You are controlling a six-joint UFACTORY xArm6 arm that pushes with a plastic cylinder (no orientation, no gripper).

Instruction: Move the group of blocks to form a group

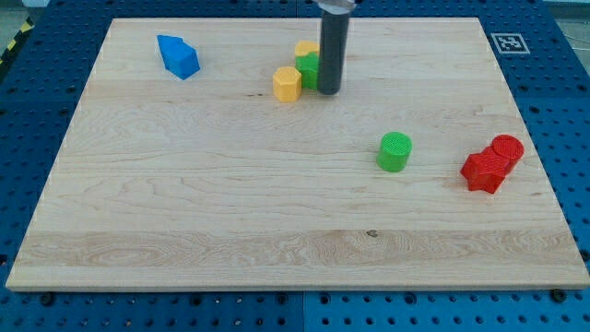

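My tip (329, 91) rests on the board at the top middle, touching the right side of a green block (308, 70). A yellow hexagonal block (288, 83) sits just left of that green block, and another yellow block (306, 48) peeks out behind it. Two blue blocks touch each other at the top left. A green cylinder (395, 151) stands right of centre. A red cylinder (507, 148) and a red star-shaped block (484, 171) touch each other at the right edge.
The wooden board (184, 203) lies on a blue perforated table (28, 83). A fiducial marker (506, 42) sits off the board's top right corner.
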